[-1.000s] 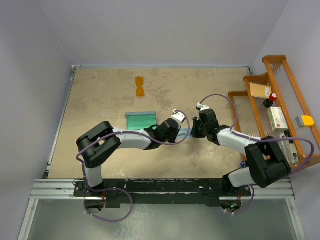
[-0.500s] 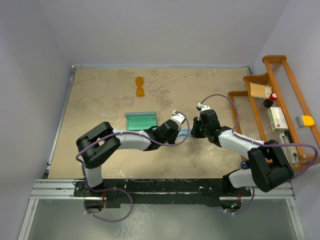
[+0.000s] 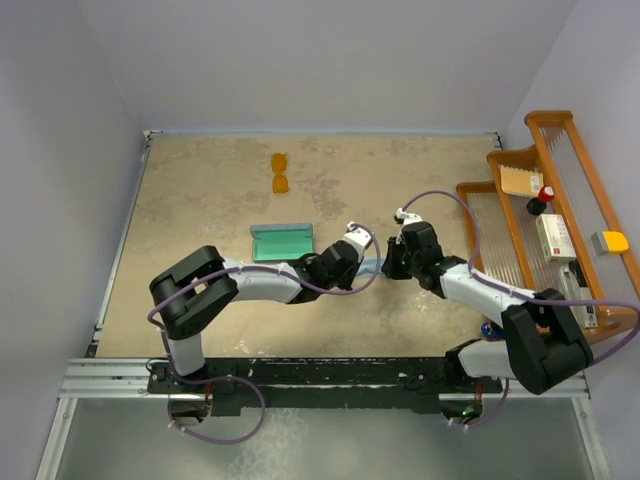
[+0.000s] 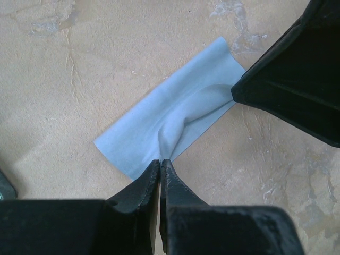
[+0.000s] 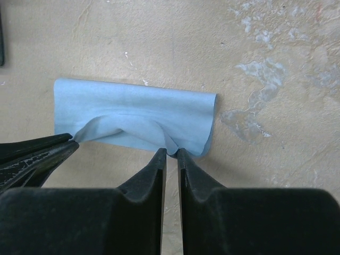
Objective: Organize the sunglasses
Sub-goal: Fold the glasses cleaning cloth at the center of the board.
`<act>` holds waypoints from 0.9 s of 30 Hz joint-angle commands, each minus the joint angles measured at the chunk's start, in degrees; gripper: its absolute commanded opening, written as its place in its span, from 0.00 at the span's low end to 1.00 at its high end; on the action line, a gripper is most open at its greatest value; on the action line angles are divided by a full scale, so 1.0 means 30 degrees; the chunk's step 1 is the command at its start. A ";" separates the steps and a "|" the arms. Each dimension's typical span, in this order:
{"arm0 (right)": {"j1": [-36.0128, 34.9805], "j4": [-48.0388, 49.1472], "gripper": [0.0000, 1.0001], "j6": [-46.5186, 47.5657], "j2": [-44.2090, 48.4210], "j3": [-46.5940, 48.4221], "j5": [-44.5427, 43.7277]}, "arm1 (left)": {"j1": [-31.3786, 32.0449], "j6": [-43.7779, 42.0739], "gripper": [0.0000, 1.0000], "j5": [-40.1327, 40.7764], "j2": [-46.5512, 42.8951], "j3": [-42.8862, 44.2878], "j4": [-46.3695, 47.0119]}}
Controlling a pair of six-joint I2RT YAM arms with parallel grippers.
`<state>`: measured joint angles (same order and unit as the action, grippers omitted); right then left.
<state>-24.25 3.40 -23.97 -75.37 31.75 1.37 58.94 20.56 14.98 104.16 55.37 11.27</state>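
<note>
Left claw (image 4: 160,161) and right claw (image 5: 171,152), each clamped on an edge of a blue cloth (image 5: 133,111), pinch it from opposite sides at mid-table; the cloth buckles between them. Wooden rack (image 3: 548,117), right edge: holds small boxes (image 3: 556,236). Case (image 3: 282,241), left of the claws: lies open, teal lining up. Sunglasses (image 3: 280,173): on the table's far side, well apart from case and claws. Table (image 3: 200,200): mottled beige. Walls (image 3: 320,60): pale lilac.

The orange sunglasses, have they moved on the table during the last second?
No. The orange sunglasses lie in the same spot as before, just as far beyond the open teal-lined case.
</note>
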 commanded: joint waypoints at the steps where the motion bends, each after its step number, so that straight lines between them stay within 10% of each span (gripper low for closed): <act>1: -0.0142 -0.0254 0.16 -0.0123 0.0753 -0.0039 0.0389 | 0.0234 0.0355 0.00 0.0282 -0.1114 -0.0361 0.0668; 27: -0.0232 -0.0806 0.09 -0.0154 0.1521 -0.0543 0.0307 | 0.0803 0.0472 0.00 0.0828 -0.1407 -0.1038 0.0668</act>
<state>-24.49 1.65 -24.05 -72.86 30.57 2.31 60.90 21.45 16.36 102.41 52.84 11.33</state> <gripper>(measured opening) 0.101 0.003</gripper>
